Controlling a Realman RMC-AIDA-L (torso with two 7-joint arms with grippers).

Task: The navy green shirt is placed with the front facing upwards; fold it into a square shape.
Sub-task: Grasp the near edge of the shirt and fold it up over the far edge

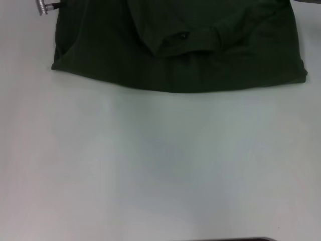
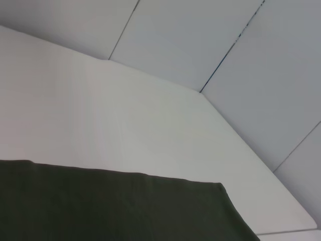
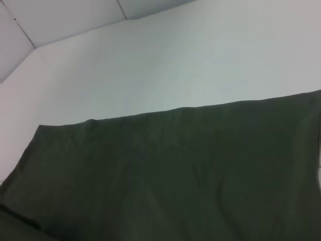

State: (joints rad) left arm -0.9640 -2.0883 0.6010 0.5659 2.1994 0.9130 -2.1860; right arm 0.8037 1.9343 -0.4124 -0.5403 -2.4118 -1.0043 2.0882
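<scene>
Item: shirt [image 1: 180, 55], dk olive, lying at far side of table [image 1: 160, 165], already doubled over w/ collar area showing on top; near edge is a smooth curved fold line. Wide bare tabletop betw. it and robot body.

Left gripper [image 1: 46, 7]: only a metal tip shows at far left corner of cloth, just beside it. Fingers spread or pinched, can't tell.

Right gripper: not seen in any view; the wrist cam shows only a flat cloth panel and table.

Risks (my read): the layers look loosely stacked, so a grab at one corner could lift the top layer only and skew the fold. The left corner has a small tuck; dragging may bunch it. An uneven pull by the 2 arms would likely give a lopsided shape, not a square.

Hidden/unclear: far part of shirt cut off at frame edge; chest lettering not visible; a small dark spot nr the collar, can't ID. How many folds are done is unclear.
</scene>
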